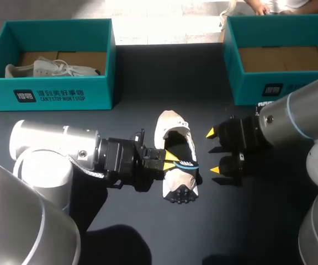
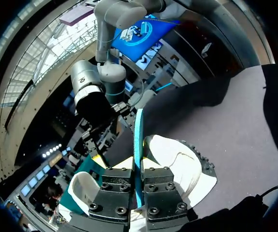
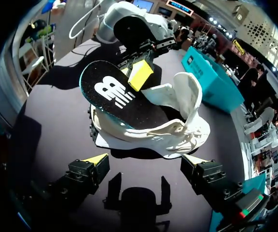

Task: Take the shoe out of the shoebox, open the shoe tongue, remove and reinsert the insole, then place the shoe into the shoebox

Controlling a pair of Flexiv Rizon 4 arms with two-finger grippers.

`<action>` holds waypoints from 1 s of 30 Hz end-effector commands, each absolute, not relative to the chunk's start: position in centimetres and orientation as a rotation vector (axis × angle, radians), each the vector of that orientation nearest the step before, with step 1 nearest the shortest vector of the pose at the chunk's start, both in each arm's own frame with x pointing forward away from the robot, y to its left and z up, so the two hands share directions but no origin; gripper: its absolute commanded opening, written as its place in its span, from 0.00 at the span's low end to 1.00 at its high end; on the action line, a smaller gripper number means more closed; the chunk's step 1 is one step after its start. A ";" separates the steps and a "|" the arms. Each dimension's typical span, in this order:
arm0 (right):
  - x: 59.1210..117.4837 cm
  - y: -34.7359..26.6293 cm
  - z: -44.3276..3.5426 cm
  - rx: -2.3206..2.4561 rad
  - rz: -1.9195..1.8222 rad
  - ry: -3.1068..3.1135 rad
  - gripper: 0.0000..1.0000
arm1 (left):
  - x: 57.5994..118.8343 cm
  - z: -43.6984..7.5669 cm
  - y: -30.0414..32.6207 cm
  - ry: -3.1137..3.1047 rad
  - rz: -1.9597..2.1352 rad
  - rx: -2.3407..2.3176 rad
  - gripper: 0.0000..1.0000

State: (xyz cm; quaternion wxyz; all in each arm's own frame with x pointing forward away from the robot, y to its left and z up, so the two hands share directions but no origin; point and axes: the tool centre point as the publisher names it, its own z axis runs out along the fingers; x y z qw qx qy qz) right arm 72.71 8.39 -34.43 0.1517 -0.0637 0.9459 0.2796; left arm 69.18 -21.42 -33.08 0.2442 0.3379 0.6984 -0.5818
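A white shoe (image 1: pixel 173 128) lies on the dark table between my two grippers, its sole end toward the front edge. My left gripper (image 1: pixel 174 159) is at the shoe's opening, shut on the insole (image 1: pixel 189 163), which sticks partly out of the shoe. In the left wrist view the insole's teal edge (image 2: pixel 138 126) stands between the fingers of the left gripper (image 2: pixel 138 176). From the right wrist view, the insole's black face with a white logo (image 3: pixel 115 96) rises out of the shoe (image 3: pixel 177 130). My right gripper (image 1: pixel 213 152) (image 3: pixel 144 164) stands open just right of the shoe, holding nothing.
A teal shoebox (image 1: pixel 48 95) at the back left holds another white shoe (image 1: pixel 48 69). A second teal shoebox (image 1: pixel 242 83) at the back right shows only its cardboard bottom. Bare table lies in front of the shoe.
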 end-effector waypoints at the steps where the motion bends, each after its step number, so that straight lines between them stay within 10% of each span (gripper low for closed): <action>1: 72.6 8.4 -34.5 -0.182 0.803 2.713 1.00 | 70.4 -34.4 -21.7 1.920 -1.578 0.914 0.00; 14: 72.6 8.4 -34.5 -0.182 0.803 2.713 1.00 | 73.2 -36.1 -21.9 1.930 -1.526 0.882 0.00; 16: 72.6 8.4 -34.5 -0.182 0.803 2.713 1.00 | 72.6 -35.1 -21.9 1.911 -1.532 0.895 0.33; 20: 72.6 8.4 -34.5 -0.182 0.803 2.713 1.00 | 71.6 -32.8 -21.9 1.863 -1.544 0.899 0.49; 27: 72.6 8.4 -34.5 -0.182 0.803 2.713 1.00 | 70.5 -31.7 -22.1 1.822 -1.583 0.932 0.45; 30: 72.6 8.4 -34.5 -0.182 0.803 2.713 1.00 | 70.1 -32.1 -22.3 1.839 -1.587 0.941 0.27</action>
